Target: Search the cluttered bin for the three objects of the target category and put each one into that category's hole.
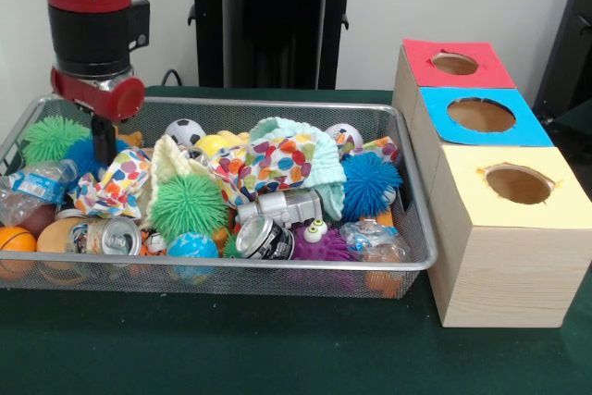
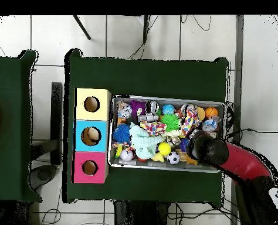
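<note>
At the left end of the bin (image 1: 37,270) in the front view, we are seeing the gripper (image 1: 99,142) reaching down into the clutter, just behind a polka-dot cloth (image 1: 116,182) and beside a blue spiky ball (image 1: 83,154). We cannot tell how its fingers are standing; they are sinking out of sight among the toys, and the overhead view is showing only the arm's wrist covering that corner.

The bin is sitting on the green surface (image 1: 231,349), packed full. The three wooden boxes are standing just beside its other end, well apart from the gripper: red-topped box (image 1: 455,64), blue-topped box (image 1: 481,116), yellow-topped box (image 1: 518,184), each with one hole.

Risks we are noting:
- The cloth is lying loose against the gripper's path. We are judging it likely to snag and come up together with, or instead of, whatever is being targeted.
- The spiky balls, including the green spiky ball (image 1: 188,205), are looking soft and springy; a grip on bristles alone is probably going to slip.
- A crushed can (image 1: 113,238) and a plastic bottle (image 1: 32,187) are lying near; a sideways push is liable to shove them against the mesh wall or tip light items over the rim.
- The carry to the holes is crossing the whole bin, so a weak hold is risking a drop back into the pile.
- The holes are looking snug; a bulky or dangling item is likely to hang on the edge.
</note>
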Controlling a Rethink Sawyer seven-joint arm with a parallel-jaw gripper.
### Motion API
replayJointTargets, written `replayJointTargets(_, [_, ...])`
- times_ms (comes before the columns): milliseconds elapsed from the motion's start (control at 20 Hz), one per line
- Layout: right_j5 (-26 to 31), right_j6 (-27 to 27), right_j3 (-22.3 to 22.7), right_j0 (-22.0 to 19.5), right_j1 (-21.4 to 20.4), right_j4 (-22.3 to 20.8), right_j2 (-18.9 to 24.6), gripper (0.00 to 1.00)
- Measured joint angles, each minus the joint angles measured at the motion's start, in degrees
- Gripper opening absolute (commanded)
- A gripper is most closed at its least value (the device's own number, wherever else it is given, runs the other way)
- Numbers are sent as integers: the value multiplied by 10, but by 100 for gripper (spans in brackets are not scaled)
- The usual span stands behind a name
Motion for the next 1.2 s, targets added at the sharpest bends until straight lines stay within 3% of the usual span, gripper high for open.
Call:
replayJointTargets(150, [0,0,0,-10,-4,-18,13,0])
replayJointTargets(600, [11,-2,-8,-108,-15,-49,81,0])
replayJointTargets(1000, [68,-29,-47,-172,-15,-85,124,0])
replayJointTargets(1200, [102,-42,-64,-178,-12,-94,133,0])
